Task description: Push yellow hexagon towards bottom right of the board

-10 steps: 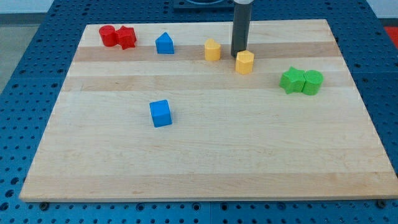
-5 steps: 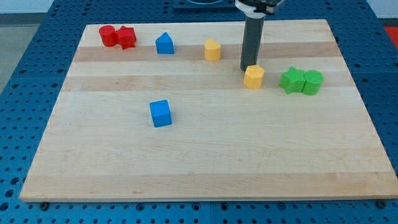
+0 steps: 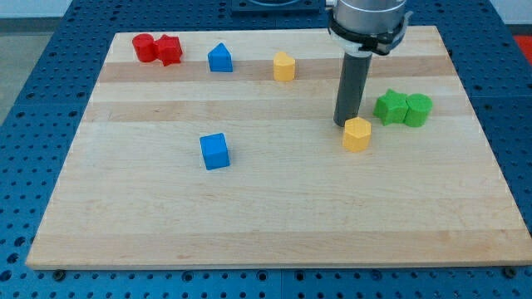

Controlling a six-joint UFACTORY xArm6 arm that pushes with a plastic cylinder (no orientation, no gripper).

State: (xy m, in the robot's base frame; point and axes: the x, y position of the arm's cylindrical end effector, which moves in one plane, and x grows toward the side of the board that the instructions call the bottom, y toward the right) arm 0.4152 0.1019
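The yellow hexagon [image 3: 357,134] lies right of the board's middle, left of and below the green blocks. My tip [image 3: 345,124] touches its upper left edge, and the dark rod rises straight up from there toward the view's top. A second yellow block [image 3: 284,66] sits near the top of the wooden board [image 3: 274,216], apart from my tip.
A green star-like block [image 3: 390,107] and a green cylinder [image 3: 418,110] touch each other right of the rod. Two red blocks [image 3: 157,48] sit at the top left. A blue pointed block [image 3: 219,57] is near the top; a blue cube [image 3: 214,151] is left of centre.
My tip has pushed the yellow hexagon down and to the right, from beside the top yellow block to below the green blocks' level. The other blocks have not moved.
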